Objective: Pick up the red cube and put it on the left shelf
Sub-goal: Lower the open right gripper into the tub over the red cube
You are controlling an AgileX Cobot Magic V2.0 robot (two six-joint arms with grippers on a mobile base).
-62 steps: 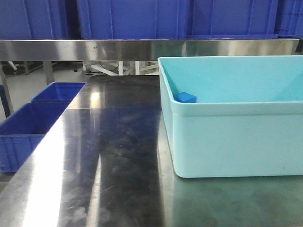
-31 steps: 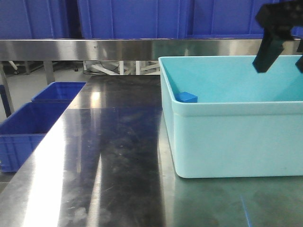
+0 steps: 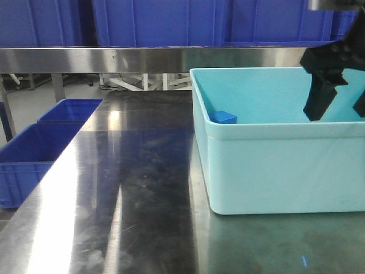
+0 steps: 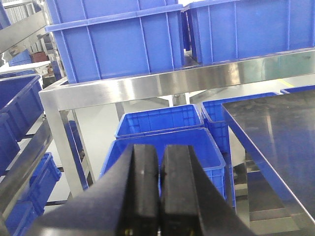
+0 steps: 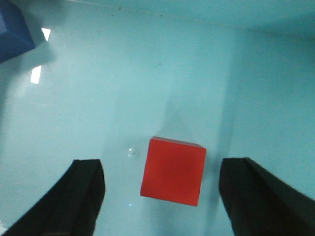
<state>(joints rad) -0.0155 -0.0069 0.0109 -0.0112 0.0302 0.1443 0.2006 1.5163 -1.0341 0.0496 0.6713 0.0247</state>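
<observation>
Right wrist view looks straight down into the tub [image 5: 98, 73]: the red cube [image 5: 173, 170] sits flat on the pale teal floor, and the right gripper [image 5: 167, 196] hangs over it with its jaws spread wide — one dark finger [image 5: 81, 194] to the left of the cube, the other to the right, neither touching it. A gap of bare floor shows on both sides of the cube. The blue block [image 5: 14, 30] lies at the upper left corner of that view, well apart from the cube.

From the front view, the right gripper [image 3: 336, 94] reaches down into the tub [image 3: 285, 165] near its right end, fingers below the rim line. The tub stands on the steel table [image 3: 131, 188], and the blue block [image 3: 223, 117] rests in its far left corner. The cube itself is hidden behind the tub wall here.

Left wrist view shows the left gripper [image 4: 158, 191] with its two black pads pressed together, nothing between them — it points toward blue crates [image 4: 162, 142] on the ground beside the table and a steel shelf [image 4: 162, 83] carrying more blue bins.
</observation>
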